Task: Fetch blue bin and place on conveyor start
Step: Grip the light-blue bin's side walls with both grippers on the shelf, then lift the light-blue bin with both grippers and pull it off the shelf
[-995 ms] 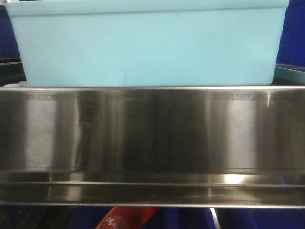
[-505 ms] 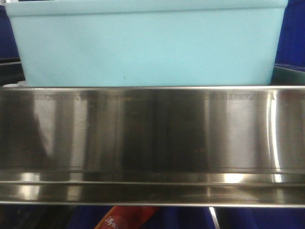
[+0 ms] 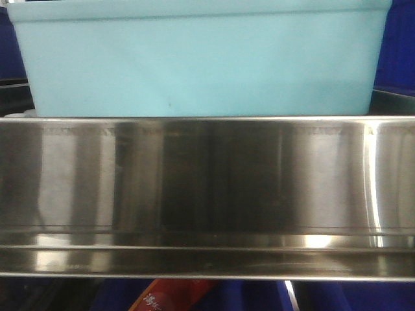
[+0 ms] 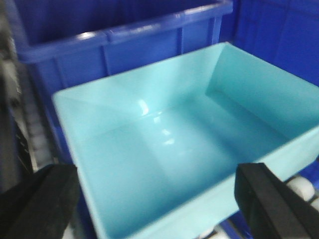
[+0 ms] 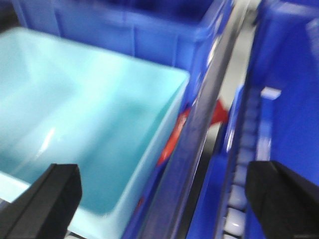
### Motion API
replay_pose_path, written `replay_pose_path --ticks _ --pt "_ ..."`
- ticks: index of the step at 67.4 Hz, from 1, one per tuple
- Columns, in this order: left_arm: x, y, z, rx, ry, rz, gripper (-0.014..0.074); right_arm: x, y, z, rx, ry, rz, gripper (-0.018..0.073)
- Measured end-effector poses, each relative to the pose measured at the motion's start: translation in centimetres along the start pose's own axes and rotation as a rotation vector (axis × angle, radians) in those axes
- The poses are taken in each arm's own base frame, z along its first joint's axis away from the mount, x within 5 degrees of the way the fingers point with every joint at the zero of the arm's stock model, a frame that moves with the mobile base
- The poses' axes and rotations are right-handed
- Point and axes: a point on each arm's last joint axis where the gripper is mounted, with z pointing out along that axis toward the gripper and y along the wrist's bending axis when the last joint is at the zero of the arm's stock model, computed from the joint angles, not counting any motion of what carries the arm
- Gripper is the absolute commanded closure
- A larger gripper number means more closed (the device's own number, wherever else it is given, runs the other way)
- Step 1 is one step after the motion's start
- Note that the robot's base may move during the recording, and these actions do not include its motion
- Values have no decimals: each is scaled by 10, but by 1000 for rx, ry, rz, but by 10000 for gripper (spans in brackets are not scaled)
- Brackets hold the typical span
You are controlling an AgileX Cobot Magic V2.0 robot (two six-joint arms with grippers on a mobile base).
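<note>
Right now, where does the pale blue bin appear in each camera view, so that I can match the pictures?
Front view: the pale blue bin fills the top of the picture, above the steel rail.
Left wrist view: the bin fills the middle, seen from above, empty.
Right wrist view: the bin takes the left half.
Shared landmark: dark blue crates next to the bin, in all three views.

The left fingers (image 4: 40,201) are two matte black blocks with squared edges and flat faces, filling the lower left and lower right corners of their frame. The right fingers (image 5: 45,199) look alike: plain black, chunky, slightly blurred, in both lower corners
</note>
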Motion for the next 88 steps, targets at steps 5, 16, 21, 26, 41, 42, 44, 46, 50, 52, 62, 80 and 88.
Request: replay_pose_path --ticks 5,16,21,26,41,42,44,46,50,52,62,80,88 --pt "-14 2 19 -9 53 -42 60 -14 -1 15 -10 67 15 -10" --pt "-35 12 56 -94 183 -103 60 -37 -8 50 13 212 90 -10" --pt "-38 17 72 -142 261 -107 60 -43 -11 66 21 258 119 -10" --pt "-37 24 89 -184 337 -129 60 -45 -12 83 23 292 139 -10" --pt "-17 51 131 -247 483 -199 60 -32 -7 135 8 422 148 -10" --pt "-16 53 133 -249 489 -204 60 -31 -7 138 9 431 151 -10" --pt "-12 56 138 -251 506 -216 60 -28 -6 145 7 449 158 -10" --pt "-10 59 141 -253 513 -227 60 -25 -6 152 9 465 164 -10" --pt "-6 64 147 -256 534 -251 60 -21 -7 163 10 489 172 -9" --pt "-4 65 150 -255 541 -257 60 -18 -7 169 12 501 177 -9" --pt "4 70 161 -259 575 -276 113 -12 -9 187 17 522 185 91" --pt "10 70 166 -256 618 -285 713 -9 -10 194 20 532 184 689" --pt "9 69 166 -251 617 -299 708 -8 -10 196 22 534 199 710"
